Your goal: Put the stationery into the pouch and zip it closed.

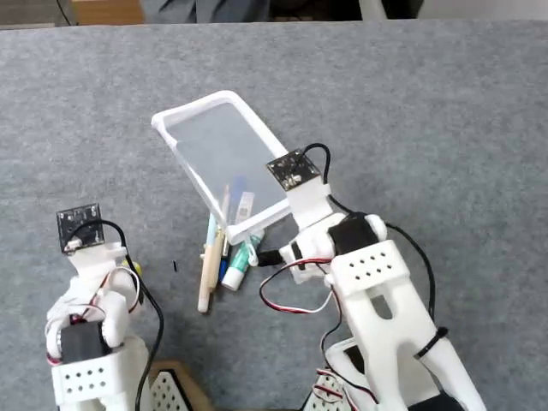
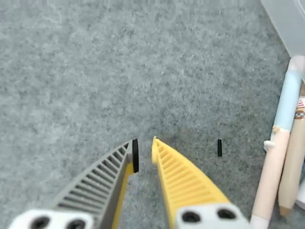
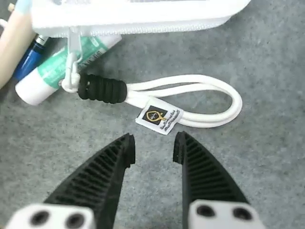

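Grey felt mat [image 1: 445,111] is covering the table from edge to edge, a small black sliver [image 1: 175,266] is lying alone on it, and a strip of wooden surface [image 1: 107,10] is peeking in beyond the far edge.

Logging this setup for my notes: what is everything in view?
pouch: 1, clear, white-edged, mid-table
pen: 1, cream and pale blue, at pouch mouth
pencil: 1, wood, beside pen
marker: 1, blue, by pouch mouth
tube: 1, green and white, beside marker
strap: 1, white loop, on zip pull
bit: 1, black, on table near pen
table: 1, grey felt
left gripper: 1, grey and yellow, over bare table
right gripper: 1, black, open, near strap
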Robot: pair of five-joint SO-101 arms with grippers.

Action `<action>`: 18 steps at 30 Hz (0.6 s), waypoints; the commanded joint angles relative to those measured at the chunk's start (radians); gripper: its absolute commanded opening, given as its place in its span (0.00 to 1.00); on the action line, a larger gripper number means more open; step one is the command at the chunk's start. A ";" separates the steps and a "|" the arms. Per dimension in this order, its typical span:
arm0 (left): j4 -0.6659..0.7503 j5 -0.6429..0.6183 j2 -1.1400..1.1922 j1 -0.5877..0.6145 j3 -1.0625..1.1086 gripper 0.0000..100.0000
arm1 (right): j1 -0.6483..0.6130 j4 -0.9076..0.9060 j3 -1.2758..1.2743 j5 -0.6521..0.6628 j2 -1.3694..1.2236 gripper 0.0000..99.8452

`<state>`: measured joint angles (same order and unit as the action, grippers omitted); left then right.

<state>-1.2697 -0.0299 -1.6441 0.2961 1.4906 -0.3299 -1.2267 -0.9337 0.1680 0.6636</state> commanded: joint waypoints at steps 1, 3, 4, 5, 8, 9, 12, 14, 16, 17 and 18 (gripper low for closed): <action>0.032 0.009 0.190 0.005 -0.139 0.08 | -0.014 0.014 0.045 0.006 -0.002 0.16; 0.032 0.009 0.333 0.004 -0.214 0.08 | -0.014 0.014 0.045 0.006 -0.002 0.16; 0.031 0.009 0.408 0.004 -0.251 0.08 | -0.014 0.014 0.045 0.006 -0.002 0.16; 0.031 0.009 0.479 0.004 -0.286 0.08 | -0.014 0.014 0.045 0.006 -0.002 0.16; 0.032 0.009 0.669 0.004 -0.351 0.08 | -0.014 0.012 0.045 0.006 -0.002 0.16; 0.035 0.015 0.729 0.004 -0.366 0.08 | -0.017 0.011 0.045 0.006 -0.002 0.16; 0.106 0.017 0.870 0.004 -0.374 0.08 | -0.018 0.003 0.045 0.008 -0.002 0.20; 0.141 0.017 0.931 0.004 -0.354 0.08 | -0.034 -0.031 0.045 0.049 -0.002 0.23; 0.181 0.017 0.965 0.004 -0.315 0.08 | -0.080 -0.061 0.042 0.066 -0.002 0.24; 0.210 0.017 0.970 0.004 -0.285 0.08 | -0.103 -0.064 0.031 0.064 0.004 0.24; 0.242 0.017 0.971 0.004 -0.252 0.08 | -0.124 -0.057 0.016 0.061 0.004 0.23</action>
<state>-1.1024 -0.0176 -0.6928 0.2961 1.1945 -0.3989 -1.2758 -0.9337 0.2202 0.6636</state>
